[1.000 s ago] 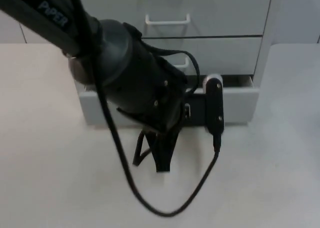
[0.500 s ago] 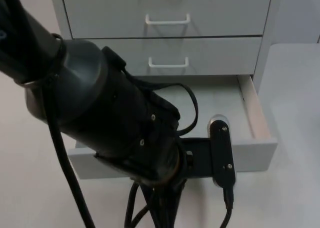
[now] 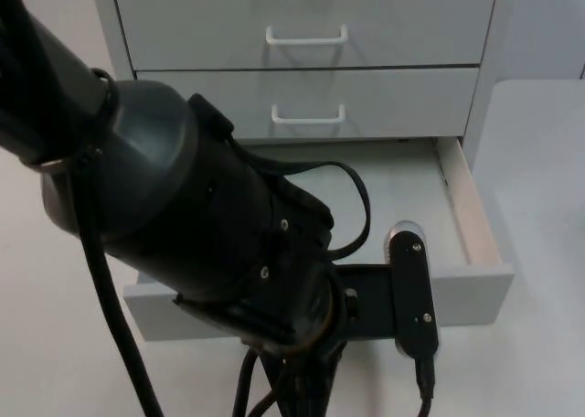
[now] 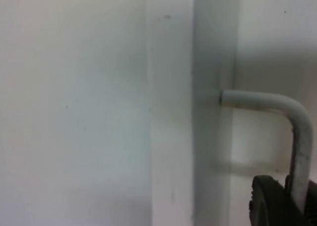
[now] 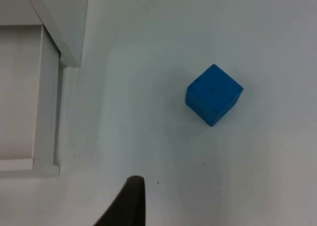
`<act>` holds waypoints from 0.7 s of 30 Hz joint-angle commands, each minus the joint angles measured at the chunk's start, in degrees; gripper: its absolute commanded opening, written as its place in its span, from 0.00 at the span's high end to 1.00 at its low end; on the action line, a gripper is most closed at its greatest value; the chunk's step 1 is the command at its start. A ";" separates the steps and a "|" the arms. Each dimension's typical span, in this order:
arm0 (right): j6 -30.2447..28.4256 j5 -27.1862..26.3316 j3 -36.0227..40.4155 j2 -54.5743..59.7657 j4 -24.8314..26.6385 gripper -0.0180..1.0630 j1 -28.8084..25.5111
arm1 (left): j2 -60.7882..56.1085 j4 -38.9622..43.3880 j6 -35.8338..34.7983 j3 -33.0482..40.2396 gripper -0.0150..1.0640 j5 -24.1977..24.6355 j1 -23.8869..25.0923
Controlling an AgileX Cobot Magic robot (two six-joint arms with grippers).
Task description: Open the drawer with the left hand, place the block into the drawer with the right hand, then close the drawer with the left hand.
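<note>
The white cabinet's bottom drawer [image 3: 471, 294] stands pulled out, its bare floor [image 3: 402, 184] showing. My left arm [image 3: 183, 225] reaches over the drawer's front and hides most of it. My left gripper [image 4: 296, 202] is shut on the drawer's white bar handle [image 4: 297, 132], with a black fingertip [image 4: 270, 203] beside the bar. The blue block [image 5: 214, 93] lies on the white table, apart from the cabinet, a little ahead of my right gripper [image 5: 130, 203]. The right arm waits above it.
Two shut drawers with white handles [image 3: 306, 40] [image 3: 308, 117] sit above the open one. The cabinet's corner [image 5: 62, 32] and the open drawer's side wall [image 5: 47, 112] lie beside the block's stretch of table.
The left arm has drawn back toward the table's front, and the bottom drawer has gone from barely open to pulled far out.
</note>
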 commanded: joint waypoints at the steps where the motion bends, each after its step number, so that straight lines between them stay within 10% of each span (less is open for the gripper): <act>1: 0.06 -0.57 0.12 -0.04 -0.44 0.01 -0.22 | -0.64 -2.74 -1.12 0.50 0.95 -3.83 -1.02; 11: 0.06 -1.11 0.12 -0.04 -0.14 0.01 -0.22 | -1.85 -3.29 1.02 0.50 0.32 -2.75 -1.02; 21: 0.06 -1.64 0.12 -0.04 0.53 0.01 -0.22 | -10.46 -14.65 10.83 0.39 0.31 0.96 -1.02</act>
